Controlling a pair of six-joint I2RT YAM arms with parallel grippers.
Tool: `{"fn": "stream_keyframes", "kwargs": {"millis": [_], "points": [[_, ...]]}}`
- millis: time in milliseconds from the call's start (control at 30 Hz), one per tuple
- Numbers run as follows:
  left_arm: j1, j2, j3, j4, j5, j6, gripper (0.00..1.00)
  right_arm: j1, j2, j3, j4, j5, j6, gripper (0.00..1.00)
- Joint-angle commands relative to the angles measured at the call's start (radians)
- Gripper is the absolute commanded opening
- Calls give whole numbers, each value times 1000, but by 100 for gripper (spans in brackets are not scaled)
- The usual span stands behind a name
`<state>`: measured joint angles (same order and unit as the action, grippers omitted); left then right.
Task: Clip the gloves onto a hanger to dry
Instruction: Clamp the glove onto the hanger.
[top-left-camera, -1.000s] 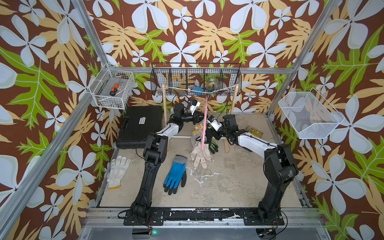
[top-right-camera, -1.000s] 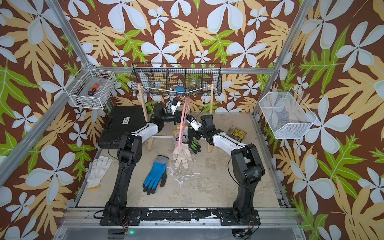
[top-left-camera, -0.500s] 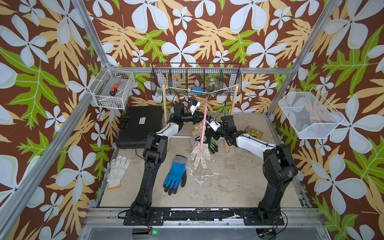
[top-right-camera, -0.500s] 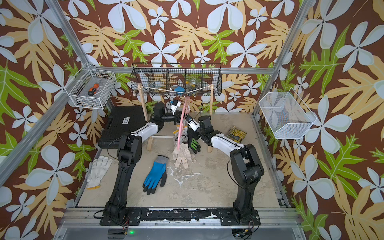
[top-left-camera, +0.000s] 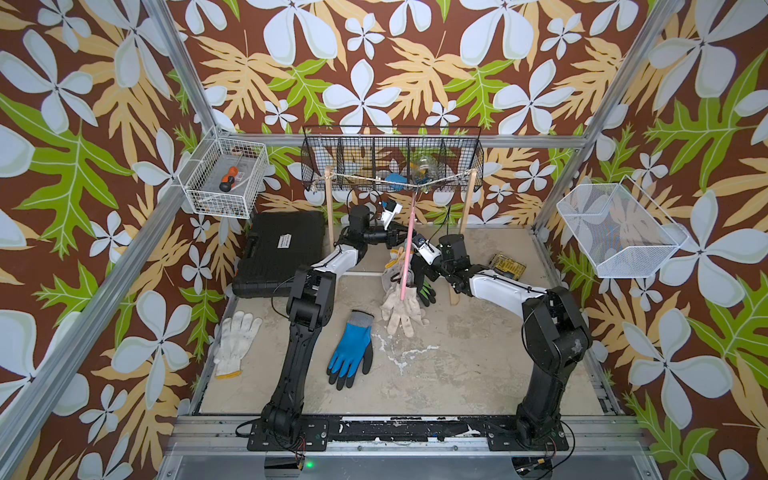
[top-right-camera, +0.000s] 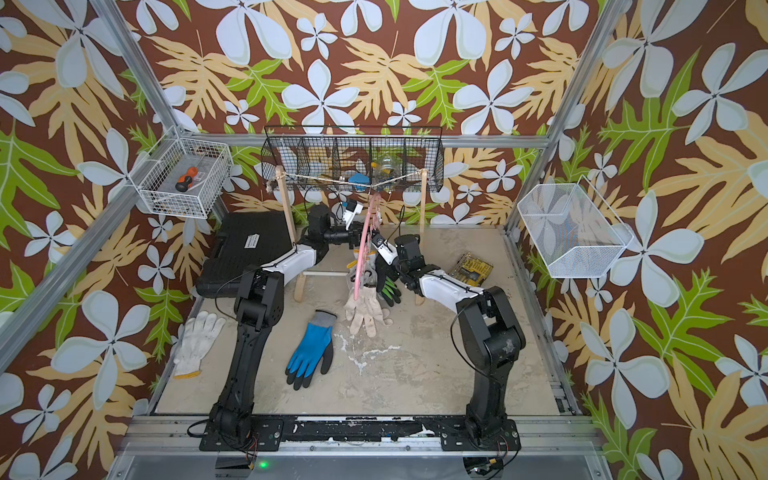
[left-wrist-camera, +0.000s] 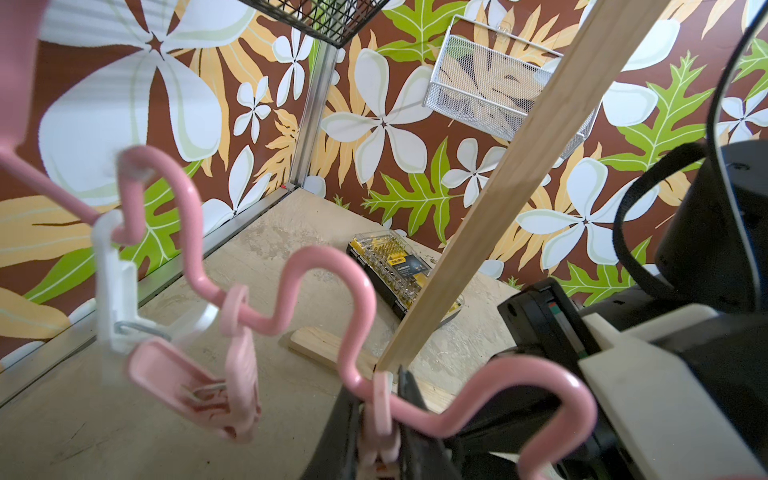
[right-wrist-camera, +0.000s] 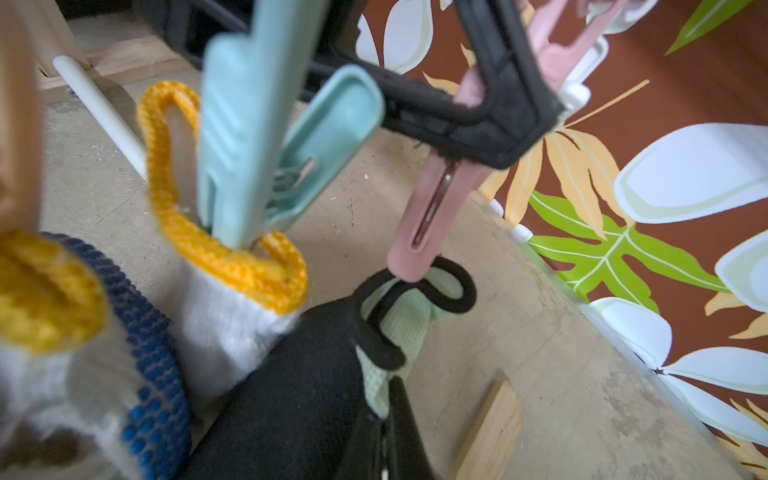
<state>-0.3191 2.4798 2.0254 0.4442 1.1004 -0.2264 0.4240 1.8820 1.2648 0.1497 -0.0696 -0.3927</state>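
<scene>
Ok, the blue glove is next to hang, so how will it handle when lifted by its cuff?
Probably floppy: the blue glove lies flat and limp on the table. Its blue coating looks rubbery, so it is likely grippy, not slippery. It is likely light, since a small clip holds up a knit glove.

A black case lay at the back left of the floor, under a white wire basket holding an orange-handled screwdriver. A black wire basket hung on the rear wall behind a wooden rack strung with string. A yellow bit box lay near a white mesh basket.
</scene>
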Motion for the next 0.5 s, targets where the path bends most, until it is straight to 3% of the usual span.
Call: {"fn": "stream_keyframes", "kwargs": {"millis": [0,467], "points": [[0,-6,14,-19,4,16,2,9,-19,-12,62,39,0,0],[-2,-9,8,-52,6,32,2,29,-24,-29,105,65,-18,0]]}}
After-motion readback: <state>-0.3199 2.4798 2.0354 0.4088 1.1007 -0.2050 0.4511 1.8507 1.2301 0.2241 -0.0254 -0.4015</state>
